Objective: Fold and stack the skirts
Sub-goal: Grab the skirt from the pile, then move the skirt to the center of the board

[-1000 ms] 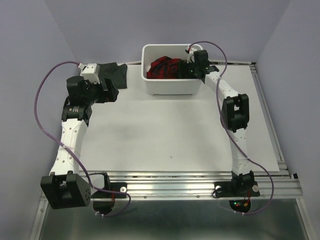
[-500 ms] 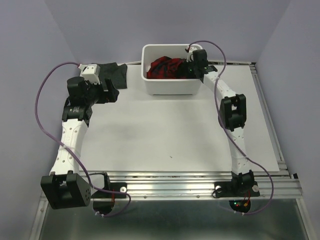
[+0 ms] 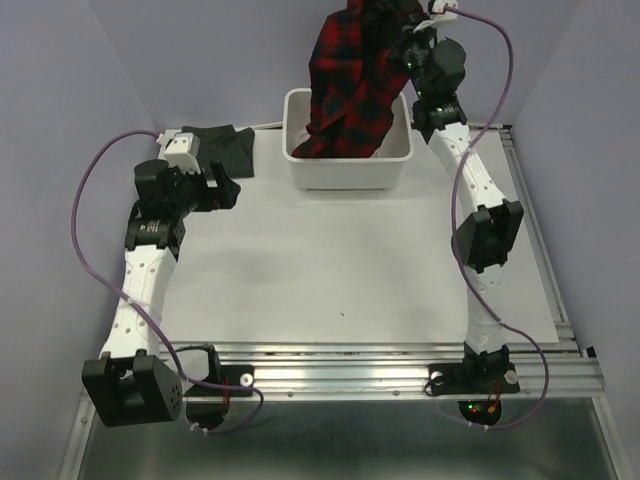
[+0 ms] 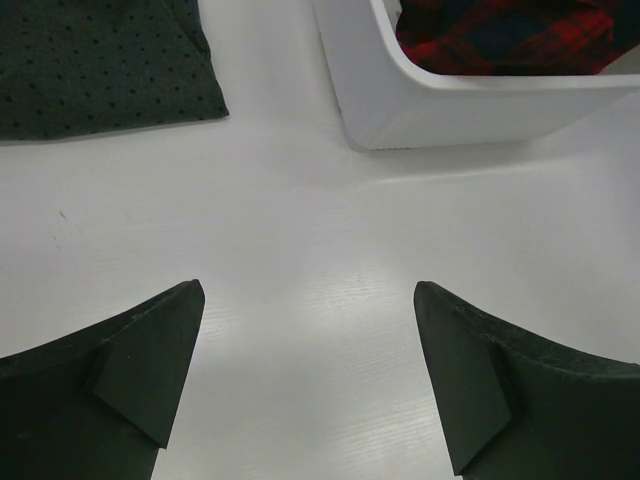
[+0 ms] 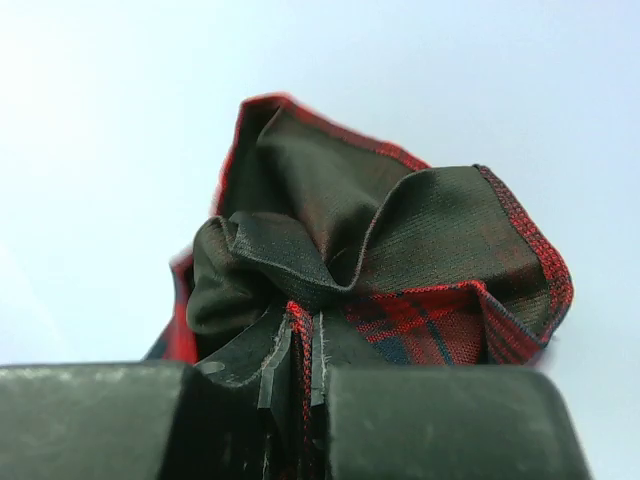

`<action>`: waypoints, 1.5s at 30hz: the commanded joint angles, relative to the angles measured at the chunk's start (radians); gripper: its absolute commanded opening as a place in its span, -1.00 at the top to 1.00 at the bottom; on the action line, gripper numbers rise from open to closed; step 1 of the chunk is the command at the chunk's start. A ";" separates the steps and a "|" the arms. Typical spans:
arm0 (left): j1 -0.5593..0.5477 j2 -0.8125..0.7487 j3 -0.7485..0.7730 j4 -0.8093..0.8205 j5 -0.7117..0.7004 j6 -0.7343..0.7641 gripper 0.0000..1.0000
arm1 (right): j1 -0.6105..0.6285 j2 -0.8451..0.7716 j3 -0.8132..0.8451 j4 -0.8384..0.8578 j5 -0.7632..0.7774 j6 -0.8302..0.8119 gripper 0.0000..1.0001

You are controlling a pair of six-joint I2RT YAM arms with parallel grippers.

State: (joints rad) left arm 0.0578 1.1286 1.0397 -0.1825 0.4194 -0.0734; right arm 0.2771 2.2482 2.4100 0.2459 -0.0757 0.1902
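Over the white table [image 3: 330,270] we see the plaid skirt [image 3: 350,90] hanging into the white tub [image 3: 345,178], its bunched top pinched in the right gripper [image 5: 300,350], clamped tight high above. The grey dotted skirt [image 4: 100,65] lies flat at far left, just beyond the left gripper [image 4: 308,292], spread wide and holding nothing.

Surface: white table [image 3: 340,270] | far centre: white tub [image 3: 345,175], standing upright | far left: grey dotted skirt [image 3: 235,145], lying flat, near tub, not touching it
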 commanded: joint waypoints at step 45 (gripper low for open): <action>-0.004 -0.069 -0.033 0.097 0.188 0.081 -0.91 | 0.269 -0.940 -1.370 0.050 -0.417 -0.308 0.99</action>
State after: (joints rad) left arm 0.0578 1.0416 1.0058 -0.1368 0.5720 -0.0067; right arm 0.3885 1.2854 1.0733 0.2619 -0.4759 -0.0731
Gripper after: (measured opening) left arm 0.958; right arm 0.088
